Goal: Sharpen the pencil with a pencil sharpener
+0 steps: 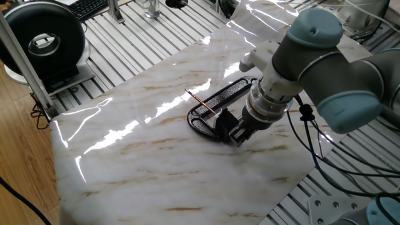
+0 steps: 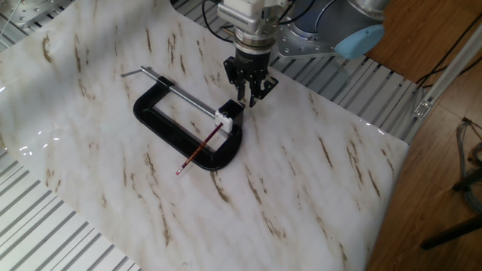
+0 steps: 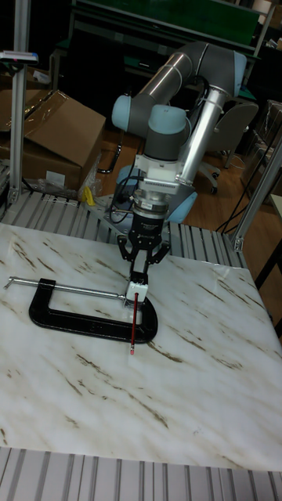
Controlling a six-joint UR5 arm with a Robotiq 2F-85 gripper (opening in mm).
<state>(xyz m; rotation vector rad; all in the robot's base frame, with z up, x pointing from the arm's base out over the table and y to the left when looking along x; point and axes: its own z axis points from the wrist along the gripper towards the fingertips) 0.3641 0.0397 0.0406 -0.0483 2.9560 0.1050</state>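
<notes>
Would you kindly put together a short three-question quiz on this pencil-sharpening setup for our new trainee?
1. True or false: the pencil lies flat on the marble, clear of the C-clamp.
2. What does the pencil's upper end go into? A) the pencil sharpener B) the gripper C) nothing
3. Fill in: the gripper hovers just above the ____.

Key:
1. False; it slants across the clamp frame.
2. A
3. pencil sharpener; whether the jaws touch it cannot be told.
</notes>
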